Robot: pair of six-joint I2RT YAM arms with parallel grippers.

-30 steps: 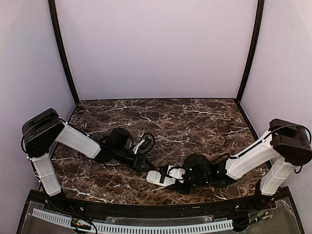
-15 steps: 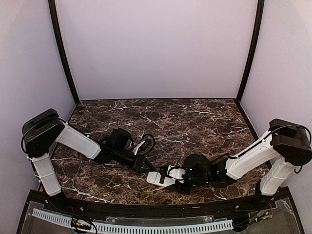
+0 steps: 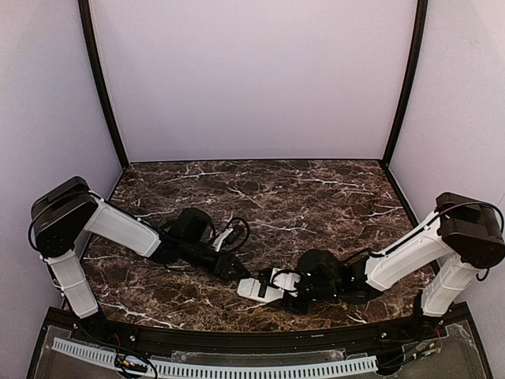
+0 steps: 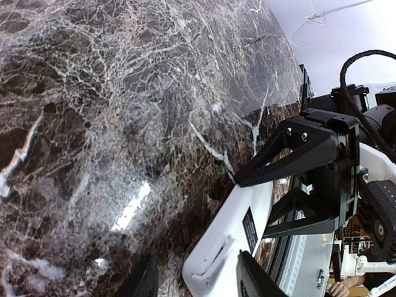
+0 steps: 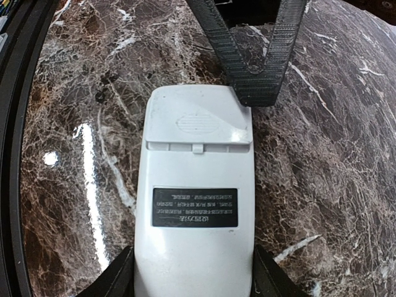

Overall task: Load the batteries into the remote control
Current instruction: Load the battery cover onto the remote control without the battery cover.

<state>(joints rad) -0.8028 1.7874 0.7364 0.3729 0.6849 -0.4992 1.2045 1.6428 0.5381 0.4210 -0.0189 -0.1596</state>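
My right gripper (image 5: 193,275) clamps the remote control (image 5: 195,185) steady. My left gripper (image 3: 235,270), partly open, should slide the remote's battery cover (image 5: 197,120) off squarely.

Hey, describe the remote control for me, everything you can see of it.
The remote is a small white plastic handset lying flat on the marble table, back up. A dark label sits mid-back. Beyond it the battery cover, with a ribbed thumb patch and latch tab, looks slightly open. The right gripper clamps its near sides, and a finger of the left gripper sits at its far corner.
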